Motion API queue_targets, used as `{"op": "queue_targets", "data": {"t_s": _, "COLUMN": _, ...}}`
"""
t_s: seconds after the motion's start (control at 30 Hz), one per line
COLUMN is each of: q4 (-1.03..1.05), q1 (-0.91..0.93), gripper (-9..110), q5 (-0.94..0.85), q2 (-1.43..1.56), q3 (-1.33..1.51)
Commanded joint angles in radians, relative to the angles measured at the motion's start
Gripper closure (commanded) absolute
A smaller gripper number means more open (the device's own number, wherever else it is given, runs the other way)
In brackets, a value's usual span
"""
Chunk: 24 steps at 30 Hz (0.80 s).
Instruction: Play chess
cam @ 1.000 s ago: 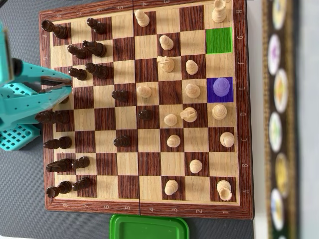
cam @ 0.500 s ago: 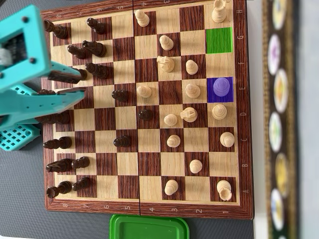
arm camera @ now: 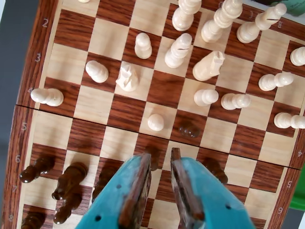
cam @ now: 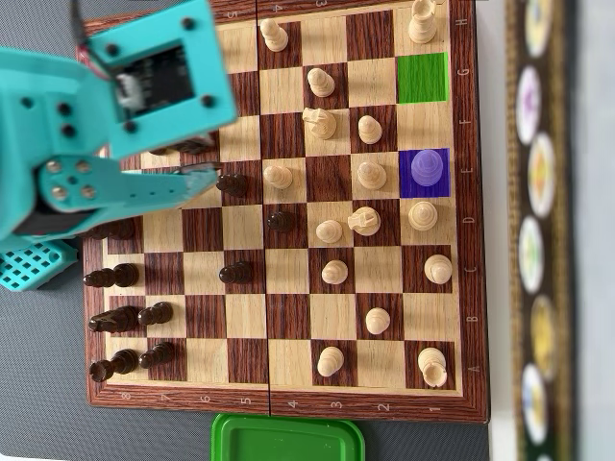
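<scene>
The wooden chessboard (cam: 279, 401) carries dark pieces on the left and pale pieces on the right in the overhead view. One square is tinted green (cam: 423, 77). Another is tinted purple (cam: 434, 185) and has a piece (cam: 426, 167) standing on it. My teal gripper (cam: 213, 168) reaches in from the left, its tip just left of a dark pawn (cam: 231, 182). In the wrist view the gripper (arm camera: 160, 156) is open with nothing between its fingers. That dark pawn (arm camera: 153, 153) shows just beside the left fingertip (arm camera: 144, 160). A pale pawn (arm camera: 155, 122) and another dark pawn (arm camera: 189, 129) stand beyond it.
Dark pieces crowd the board's left columns (cam: 125, 279). A green lid (cam: 288, 440) sits below the board. The arm's teal mesh base (cam: 34, 264) is at the left edge. A patterned strip (cam: 538, 230) runs down the right.
The arm has swung right from the board's left edge, over the dark back ranks. Its fingertips have gone from the edge column to the dark pawn near mid-board. No piece has moved.
</scene>
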Motion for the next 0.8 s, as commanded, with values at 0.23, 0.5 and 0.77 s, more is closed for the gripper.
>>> {"op": "queue_targets", "data": {"t_s": 0.23, "q4": 0.0, "q1": -0.015, "gripper": 93, "q5": 0.002, "q2": -0.348, "q3": -0.345}}
{"op": "queue_targets", "data": {"t_s": 0.5, "q4": 0.0, "q1": -0.035, "gripper": 92, "q5": -0.002, "q2": -0.534, "q3": -0.541}}
{"op": "queue_targets", "data": {"t_s": 0.77, "q4": 0.0, "q1": -0.041, "gripper": 92, "q5": -0.003, "q2": -0.627, "q3": -0.666}}
